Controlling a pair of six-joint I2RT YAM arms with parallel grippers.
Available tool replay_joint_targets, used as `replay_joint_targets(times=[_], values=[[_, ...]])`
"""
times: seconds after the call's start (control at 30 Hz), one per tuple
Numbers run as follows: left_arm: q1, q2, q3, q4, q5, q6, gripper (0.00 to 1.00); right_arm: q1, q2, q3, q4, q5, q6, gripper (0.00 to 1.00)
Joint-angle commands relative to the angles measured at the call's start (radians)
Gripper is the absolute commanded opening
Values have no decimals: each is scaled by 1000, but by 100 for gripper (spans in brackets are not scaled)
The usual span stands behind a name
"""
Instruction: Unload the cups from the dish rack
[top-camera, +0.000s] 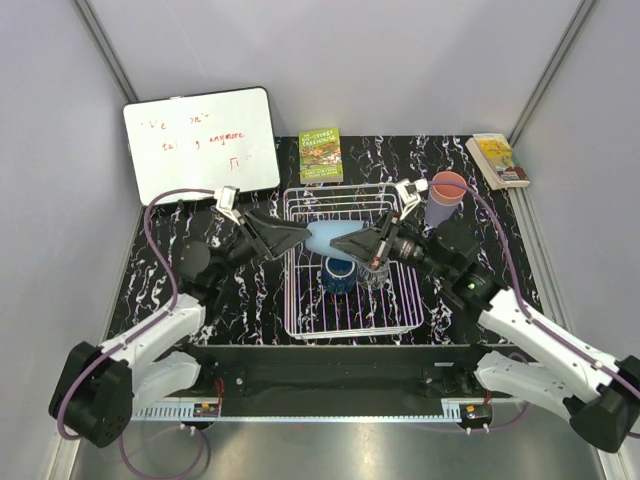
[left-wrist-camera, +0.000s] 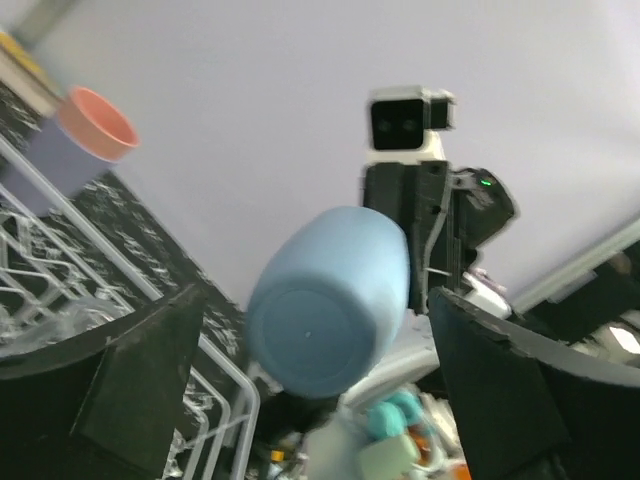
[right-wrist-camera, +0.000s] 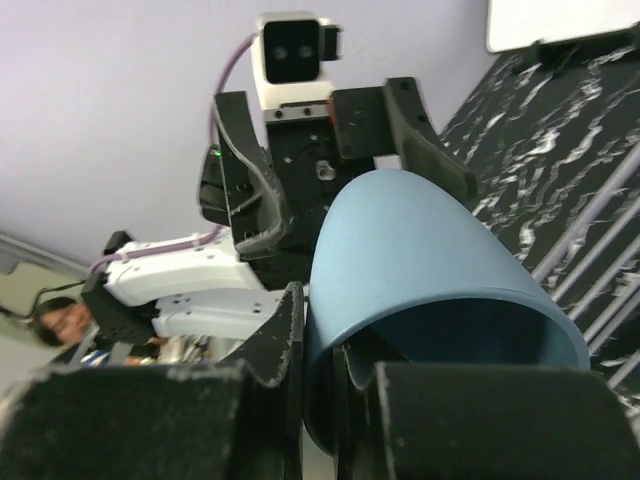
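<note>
From the top camera, your right claw (top-camera: 352, 243) is pinching the rim of the light blue cup (top-camera: 322, 240) and holding it on its side in the air over the dish rack (top-camera: 300, 322). Your left claw (top-camera: 300, 236) is reaching in from the other side, with its jaws spread wide around the cup's bottom end. The dark blue cup (top-camera: 338, 275) and the clear glass (top-camera: 374, 274) are sitting in the rack right under it, so a dropped cup is probably landing on them. The pink cup (top-camera: 448, 184) is sitting inside the lavender cup (top-camera: 438, 213) on the worktop (top-camera: 250, 300) beside the rack. From the left wrist camera, the cup's round bottom is facing you between the two wide fingers, and neither seems to be touching it. If your right claw is letting go before the left one is squeezing, the cup is falling. From the right wrist camera, you are gripping only the thin wall at the rim, so a bump from the left claw could be twisting the cup loose.
</note>
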Motion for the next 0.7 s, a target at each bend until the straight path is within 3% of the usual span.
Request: replay_joint_targets(times=[0.0,0.13,0.23,0.4,0.57,0.67], values=[[30,-141,122,-320,-52,204,99,1,-124,50,-168,159,-145,0],[42,-251,181,-689,-223,335,99,1,-146,131,-379,251,-204,0],[42,-300,250,-963,-408,416,99,0,-68,248,-562,341,-248,0],[41,-318,369,-1382,-753,449,98,1,195,503,-778,446,-285,0],[41,-383,362,-1548,-965,395,96,21,502,755,-940,496,-302,0],[41,-403,353,-1612,-1016,395,95,58,646,907,-1021,538,-320,0]])
